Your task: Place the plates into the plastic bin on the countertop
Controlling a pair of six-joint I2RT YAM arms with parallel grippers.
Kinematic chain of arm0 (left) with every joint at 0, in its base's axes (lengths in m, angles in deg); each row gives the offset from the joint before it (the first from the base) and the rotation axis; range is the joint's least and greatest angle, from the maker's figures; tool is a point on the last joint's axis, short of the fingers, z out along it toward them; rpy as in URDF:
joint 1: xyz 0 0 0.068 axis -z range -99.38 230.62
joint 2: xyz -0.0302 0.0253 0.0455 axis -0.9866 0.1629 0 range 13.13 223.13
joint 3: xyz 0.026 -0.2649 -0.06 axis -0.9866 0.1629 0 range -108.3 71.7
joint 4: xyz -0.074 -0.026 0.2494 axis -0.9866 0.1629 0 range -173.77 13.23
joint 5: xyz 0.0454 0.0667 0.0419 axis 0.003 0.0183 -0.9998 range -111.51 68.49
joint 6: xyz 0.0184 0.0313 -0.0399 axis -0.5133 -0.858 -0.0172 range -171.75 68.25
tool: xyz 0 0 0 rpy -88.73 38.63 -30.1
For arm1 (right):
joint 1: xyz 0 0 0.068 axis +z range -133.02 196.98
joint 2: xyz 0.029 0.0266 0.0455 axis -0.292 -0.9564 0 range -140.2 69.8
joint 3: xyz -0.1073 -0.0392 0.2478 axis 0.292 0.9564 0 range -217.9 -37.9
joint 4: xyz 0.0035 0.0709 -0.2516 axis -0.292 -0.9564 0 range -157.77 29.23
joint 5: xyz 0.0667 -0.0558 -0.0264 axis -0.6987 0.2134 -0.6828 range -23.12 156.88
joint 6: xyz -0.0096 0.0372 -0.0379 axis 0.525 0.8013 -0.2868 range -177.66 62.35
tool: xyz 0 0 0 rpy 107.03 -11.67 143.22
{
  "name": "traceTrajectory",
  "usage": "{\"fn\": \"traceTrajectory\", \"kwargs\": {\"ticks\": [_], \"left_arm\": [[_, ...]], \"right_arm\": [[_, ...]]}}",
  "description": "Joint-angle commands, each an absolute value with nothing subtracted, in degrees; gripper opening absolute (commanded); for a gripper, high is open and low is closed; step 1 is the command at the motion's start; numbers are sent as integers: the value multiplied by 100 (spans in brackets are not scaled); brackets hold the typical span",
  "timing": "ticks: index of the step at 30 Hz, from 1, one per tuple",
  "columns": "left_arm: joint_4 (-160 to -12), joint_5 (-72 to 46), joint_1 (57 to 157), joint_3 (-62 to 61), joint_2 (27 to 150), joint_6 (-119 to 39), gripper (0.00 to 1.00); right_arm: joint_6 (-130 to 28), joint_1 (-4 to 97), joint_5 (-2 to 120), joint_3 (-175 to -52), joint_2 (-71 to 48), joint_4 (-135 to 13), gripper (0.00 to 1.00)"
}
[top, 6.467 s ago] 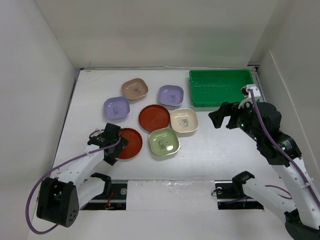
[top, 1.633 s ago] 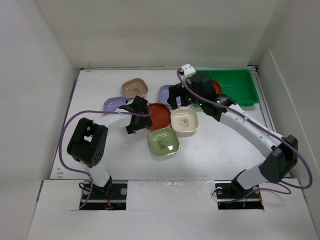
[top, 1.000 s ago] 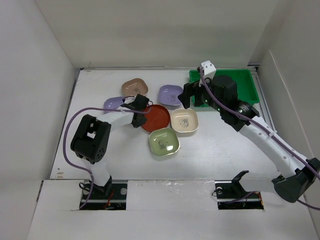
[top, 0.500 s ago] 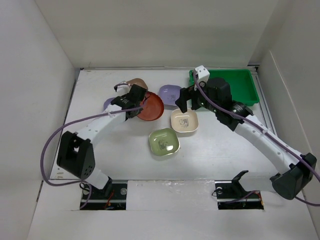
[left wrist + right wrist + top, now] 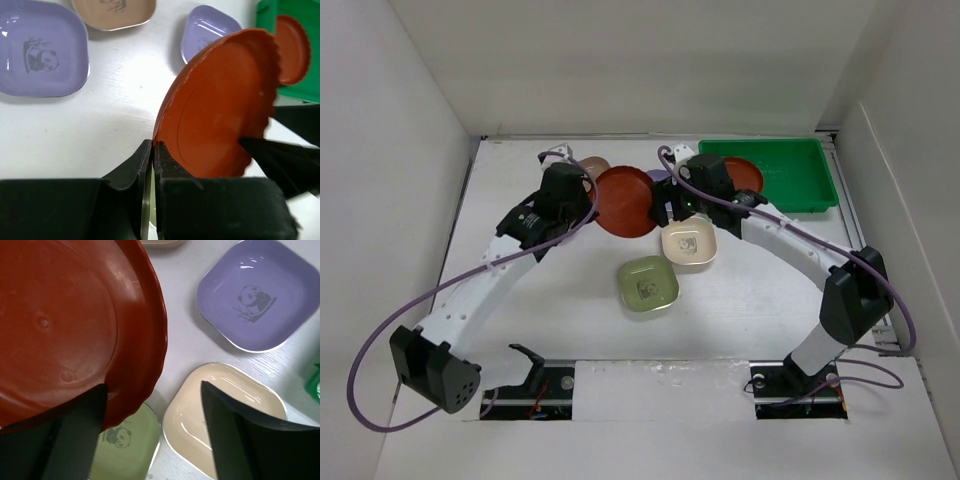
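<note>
Red plate (image 5: 220,115) held up
The left hand (image 5: 152,146) pinches its rim, holding it tilted above the back of the counter (image 5: 740,310); the right hand (image 5: 152,405) is open at its edge. A second red plate (image 5: 748,176) lies in the green bin (image 5: 795,175). The lilac dish (image 5: 255,300) shows a panda.

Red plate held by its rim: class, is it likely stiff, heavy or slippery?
Probably stiff: the red plate holds its shape pinched only at the rim by the left gripper. Likely light, for the same reason. Its glossy surface may slip or pivot.
</note>
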State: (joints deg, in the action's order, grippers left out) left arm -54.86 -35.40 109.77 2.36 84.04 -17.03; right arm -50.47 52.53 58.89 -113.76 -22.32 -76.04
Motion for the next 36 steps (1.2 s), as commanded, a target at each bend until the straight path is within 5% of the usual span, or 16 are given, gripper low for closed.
{"fn": "traceTrajectory", "kwargs": {"ticks": [1, 4, 7, 12, 19, 20, 21, 22, 24, 36], "left_arm": [[-5696, -3092, 10980, 227, 8046, -2011, 0], [-5749, -3092, 10980, 227, 7992, -2073, 0], [-5749, -3092, 10980, 227, 7992, -2125, 0], [-5897, -3021, 10980, 332, 7992, -2125, 0], [-6004, -3029, 10980, 385, 8115, -2125, 0], [-6004, -3152, 10980, 385, 8115, -2056, 6], [-6004, -3223, 10980, 385, 8115, -1951, 31], [-5951, -3302, 10980, 333, 8115, -1897, 80], [-5951, -3425, 10980, 332, 8115, -1844, 99], [-5327, -4357, 10980, 209, 8220, -1589, 99]], "right_arm": [[-4896, 5214, 5695, -11727, -2274, -7062, 77], [-4843, 5266, 5695, -11727, -2328, -7061, 64], [-4843, 5266, 5748, -11780, -2328, -7061, 33], [-4729, 5196, 5687, -11832, -2328, -7061, 6], [-4351, 4932, 5502, -11832, -2275, -6956, 0], [-4290, 4871, 5502, -11780, -2205, -6956, 0], [-4289, 4801, 5554, -11780, -2204, -6956, 0], [-4202, 4801, 5650, -11780, -2152, -6956, 0], [-4140, 4651, 5896, -11727, -2090, -6956, 0], [-3217, 2192, 7066, -12121, -2713, -7351, 0]]}}
